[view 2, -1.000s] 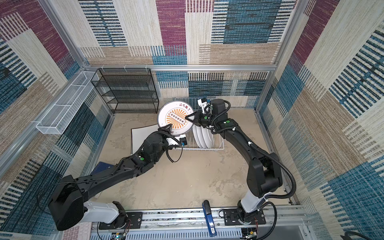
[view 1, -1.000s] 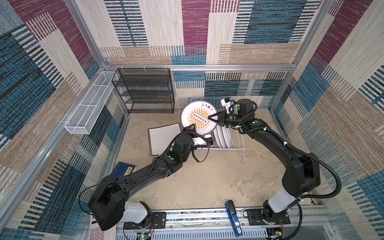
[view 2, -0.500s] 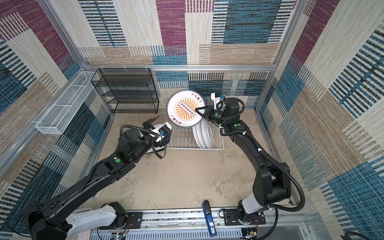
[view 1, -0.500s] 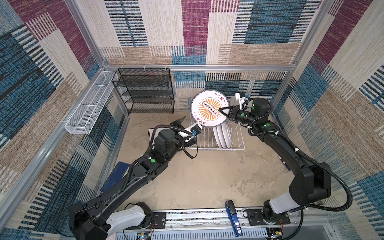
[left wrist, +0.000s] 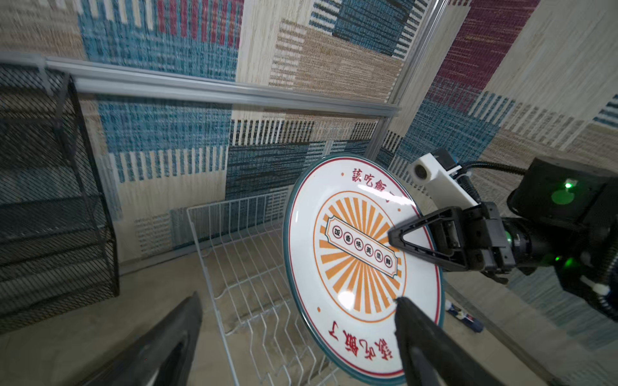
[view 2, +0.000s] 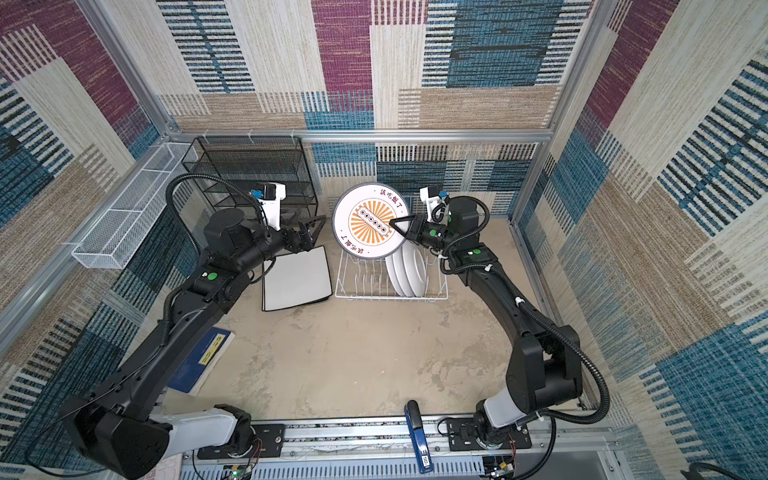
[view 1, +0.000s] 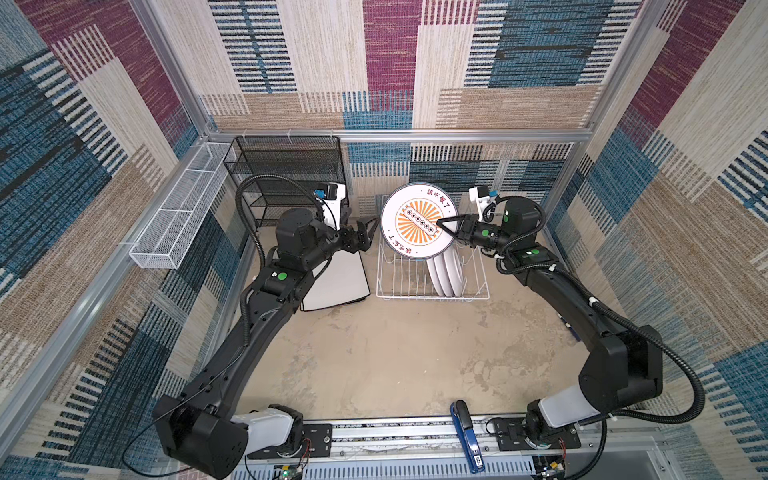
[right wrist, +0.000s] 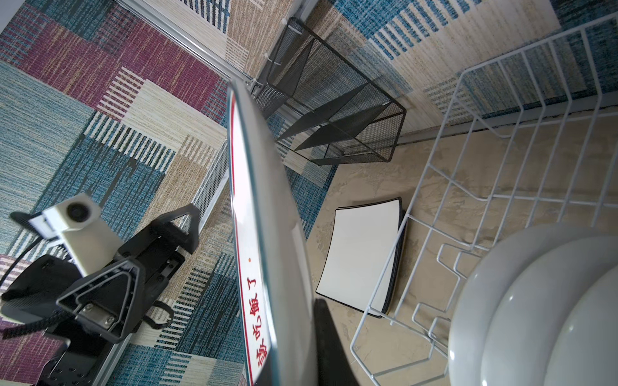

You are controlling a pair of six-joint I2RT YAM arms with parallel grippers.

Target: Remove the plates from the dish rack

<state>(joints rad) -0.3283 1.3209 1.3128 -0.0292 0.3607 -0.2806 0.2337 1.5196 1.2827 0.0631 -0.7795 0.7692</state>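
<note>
Holding the sunburst plate [view 1: 409,218] by its rim, my right pincer [view 1: 443,225] is closed tight on it, one finger on the printed face and the other behind. The plate stands almost upright in the air above the dish rack [view 1: 415,297], not in its tines, with the face turned toward my left arm. My left pincer [view 1: 369,226] is spread wide and has nothing in it. It hangs just beside the free edge of the plate, above the square plates [view 1: 340,286] that lie stacked on the tabletop next to the rack. A few round plates [view 1: 446,270] stand in the rack at the end near my right arm.

I judge that this step is a handover. To do it well, I should bring the left pincer over the free rim with one finger on each side, well past the raised edge, and close firmly before the right one lets go. The glaze looks slippery, so both should grip together for a moment.
</note>
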